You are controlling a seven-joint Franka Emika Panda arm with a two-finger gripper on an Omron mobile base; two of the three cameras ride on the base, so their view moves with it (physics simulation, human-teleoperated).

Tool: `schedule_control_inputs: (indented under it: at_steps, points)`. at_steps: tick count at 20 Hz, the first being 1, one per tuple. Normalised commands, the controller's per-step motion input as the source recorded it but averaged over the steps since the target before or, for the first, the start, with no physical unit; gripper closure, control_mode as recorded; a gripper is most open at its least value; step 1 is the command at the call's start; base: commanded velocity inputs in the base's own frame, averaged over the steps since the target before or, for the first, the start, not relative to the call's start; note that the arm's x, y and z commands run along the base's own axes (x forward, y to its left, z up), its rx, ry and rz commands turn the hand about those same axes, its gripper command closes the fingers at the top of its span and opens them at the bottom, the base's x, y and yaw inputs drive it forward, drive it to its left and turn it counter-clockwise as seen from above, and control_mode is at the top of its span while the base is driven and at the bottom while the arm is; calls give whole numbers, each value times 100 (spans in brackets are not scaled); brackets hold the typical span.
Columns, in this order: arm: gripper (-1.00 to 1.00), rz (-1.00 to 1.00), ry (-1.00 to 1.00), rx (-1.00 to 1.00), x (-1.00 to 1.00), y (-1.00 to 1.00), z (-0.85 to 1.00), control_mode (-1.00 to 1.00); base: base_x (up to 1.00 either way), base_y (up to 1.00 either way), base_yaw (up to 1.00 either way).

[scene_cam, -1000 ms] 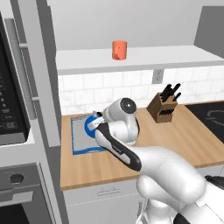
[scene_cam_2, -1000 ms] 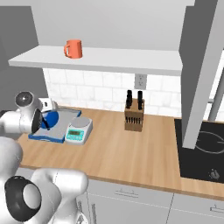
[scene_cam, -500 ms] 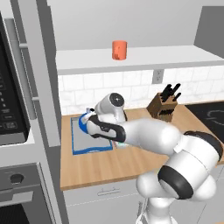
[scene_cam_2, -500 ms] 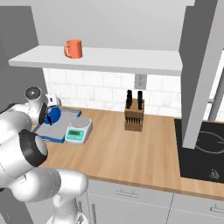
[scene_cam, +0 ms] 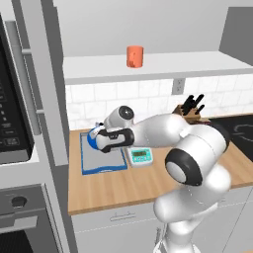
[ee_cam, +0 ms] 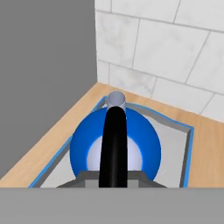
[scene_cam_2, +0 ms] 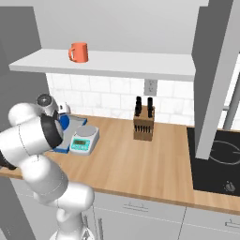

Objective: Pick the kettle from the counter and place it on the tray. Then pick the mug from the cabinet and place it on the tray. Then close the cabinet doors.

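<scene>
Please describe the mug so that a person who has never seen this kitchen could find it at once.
Look above the wooden counter to the pale shelf that runs along the tiled wall. The mug stands alone toward the shelf's left end, above the tray. It is a plain orange cylinder with a side handle, and nothing else in view is orange.

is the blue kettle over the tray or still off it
Over it: the hand view shows the squat blue kettle inside the grey blue-rimmed tray. Whether it rests there, cannot tell.
</scene>
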Motion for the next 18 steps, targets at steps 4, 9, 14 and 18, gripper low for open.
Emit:
schedule_control_inputs:
  at_steps: [4,9,14,18]
  points:
    - [100,0,1,-1,43,0,-22,-100,0,0,0]
    - [100,0,6,-3,29,0,-26,-100,0,0,0]
    - [100,0,1,-1,42,0,-17,-100,0,0,0]
    - [100,-3,0,-3,27,0,-22,-100,0,0,0]
